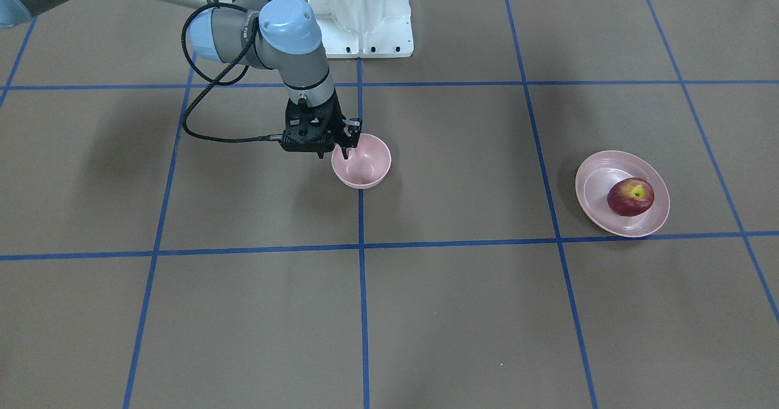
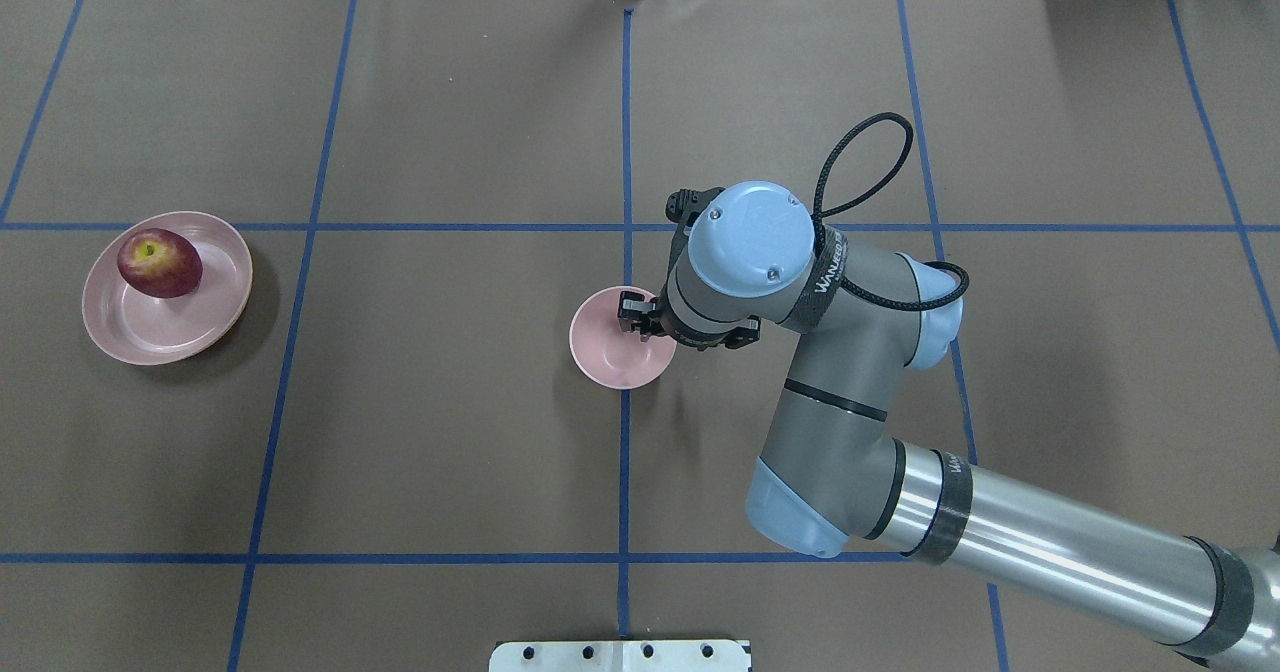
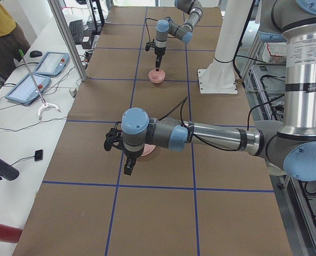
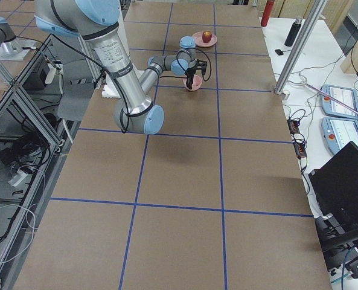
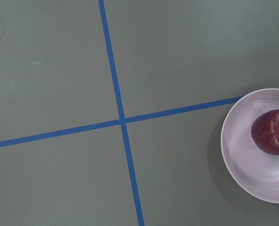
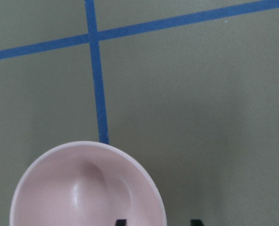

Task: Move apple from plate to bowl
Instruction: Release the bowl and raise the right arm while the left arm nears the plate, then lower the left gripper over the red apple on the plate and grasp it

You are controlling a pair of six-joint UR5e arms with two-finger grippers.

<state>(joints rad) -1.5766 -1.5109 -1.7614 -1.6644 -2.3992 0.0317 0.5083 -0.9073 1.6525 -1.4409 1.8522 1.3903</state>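
As right pincer (image 1: 333, 152) straddles bowl (image 1: 360, 183), jaws apart

Bright, even overhead light, diffuse. Matte table (image 2: 450, 432), no hot spots. Soft shadow under plate (image 2: 120, 337) twd robot's edge. Small glints on plate's inner wall and right arm's metal tube (image 2: 1060, 552). Wrist cams: greenish cast, softer; bowl (image 6: 83, 188) close-up slightly blurred. Side views: wide-angle, verticals lean.

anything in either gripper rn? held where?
Nothing looks gripped. The right gripper straddles the rim of the bowl, one finger inside, one outside, jaws apart. The apple lies free on the plate; the left gripper is open and empty.
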